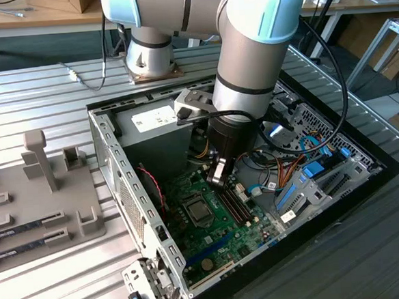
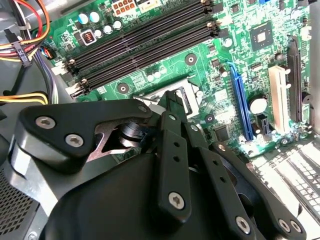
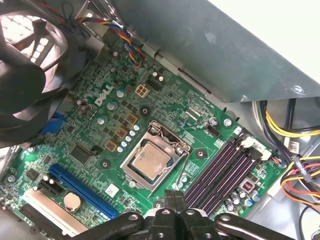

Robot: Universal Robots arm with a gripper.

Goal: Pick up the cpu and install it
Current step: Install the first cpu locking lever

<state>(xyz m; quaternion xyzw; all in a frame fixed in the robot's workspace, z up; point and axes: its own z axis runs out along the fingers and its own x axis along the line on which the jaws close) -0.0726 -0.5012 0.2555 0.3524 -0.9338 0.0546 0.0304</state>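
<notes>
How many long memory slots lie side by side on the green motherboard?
4, all parallel in one bank beside the CPU socket: slots and in the first wrist view. All look empty.

in the second wrist view the gripper [image 2: 172, 107] hides most of the cpu socket [image 2: 190, 97].

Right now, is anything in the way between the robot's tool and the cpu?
Nothing visible. The cpu already sits in its socket on the green board, uncovered, and the tool hangs just beside it, fingertips together.
</notes>
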